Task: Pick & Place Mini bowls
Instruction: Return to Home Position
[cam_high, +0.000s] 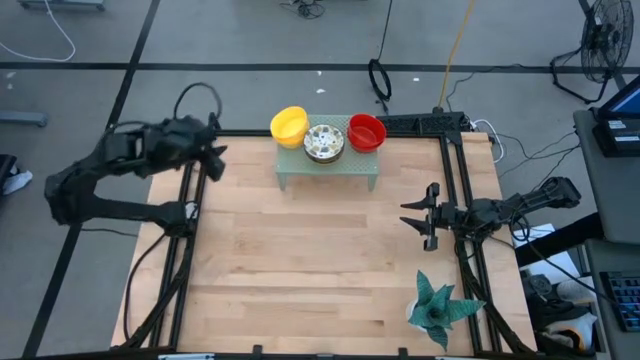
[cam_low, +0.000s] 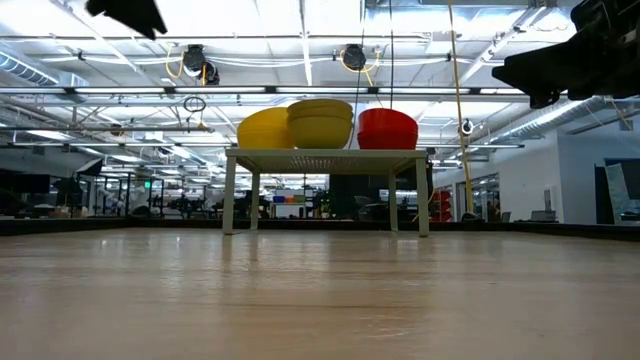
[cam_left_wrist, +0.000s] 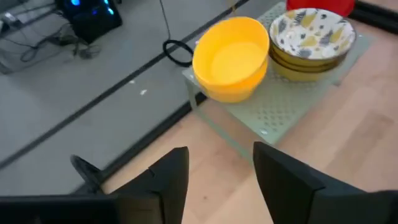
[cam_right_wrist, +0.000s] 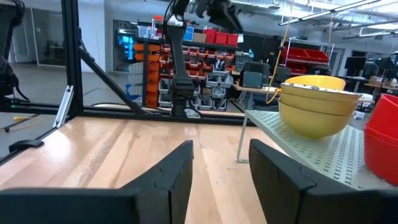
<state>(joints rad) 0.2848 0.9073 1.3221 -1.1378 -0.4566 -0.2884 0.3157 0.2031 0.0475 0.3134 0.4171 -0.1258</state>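
Observation:
Three stacks of mini bowls stand on a pale green perforated rack (cam_high: 328, 168) at the table's far edge: a yellow stack (cam_high: 289, 125) at its left end, a middle stack topped by a white green-speckled bowl (cam_high: 324, 142), and a red stack (cam_high: 367, 131) at its right. The yellow stack (cam_left_wrist: 231, 57) tilts and overhangs the rack's left corner. My left gripper (cam_high: 213, 155) is open and empty, raised over the table's far left corner, left of the rack. My right gripper (cam_high: 418, 216) is open and empty above the table's right side, pointing left.
A green spiky-leaved plant (cam_high: 438, 309) stands near the table's front right corner. Black frame rails (cam_high: 190, 215) run along the table's left and right sides. Bare wood (cam_high: 310, 260) lies between the rack and the near edge.

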